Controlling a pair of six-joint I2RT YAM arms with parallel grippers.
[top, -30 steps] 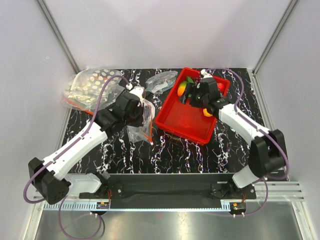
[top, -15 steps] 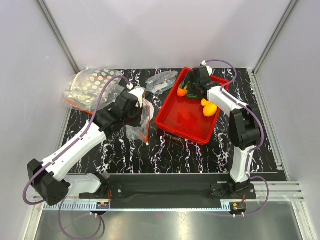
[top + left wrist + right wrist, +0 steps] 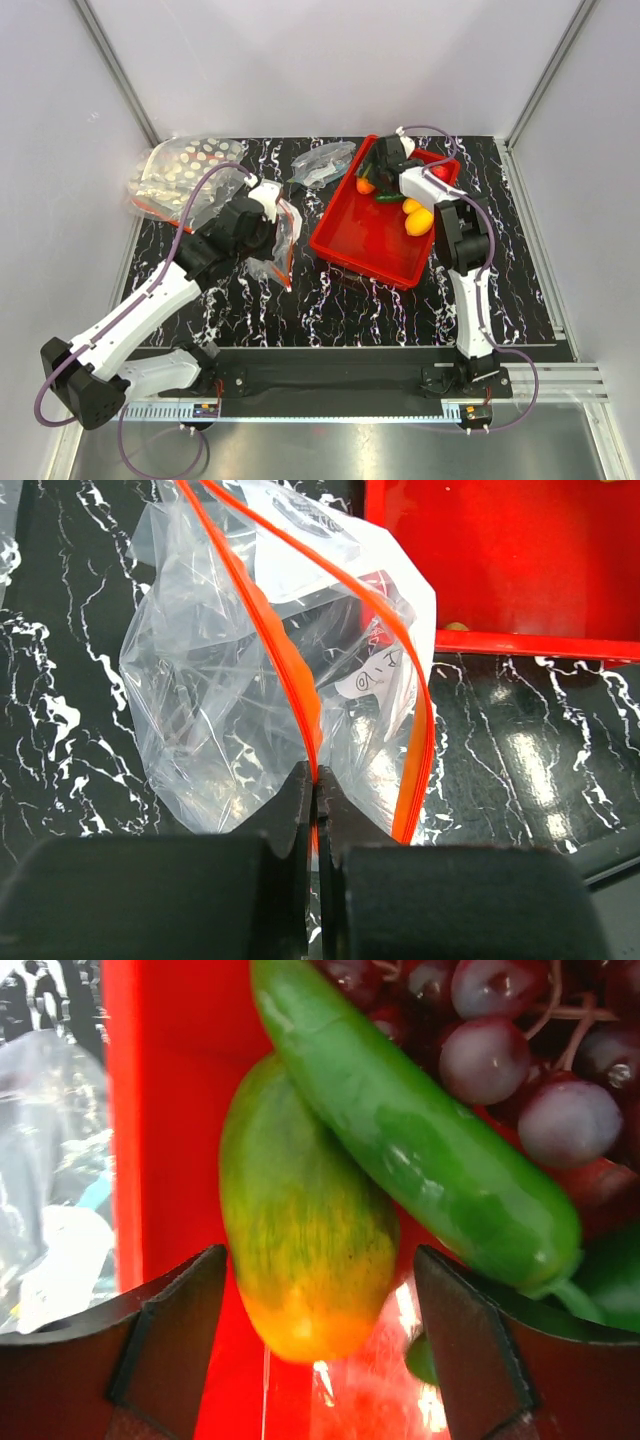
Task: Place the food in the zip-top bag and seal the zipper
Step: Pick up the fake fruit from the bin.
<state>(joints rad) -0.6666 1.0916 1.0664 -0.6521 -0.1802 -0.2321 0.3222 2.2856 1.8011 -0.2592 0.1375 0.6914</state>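
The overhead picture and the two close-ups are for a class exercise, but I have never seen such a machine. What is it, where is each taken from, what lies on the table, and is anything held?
It is two robot arms bolted at the near edge of a black marbled table, each ending in a two-finger gripper. The wide picture looks down from above; each close-up comes from a camera on one wrist. On the table lie a red tray of toy food, some spotted clear bags and a small greyish bag. The left gripper is shut on the orange zipper of the zip-top bag, whose mouth gapes open. The right gripper is open, its fingers on either side of a mango beside a green chili pepper and grapes; it grips nothing yet.
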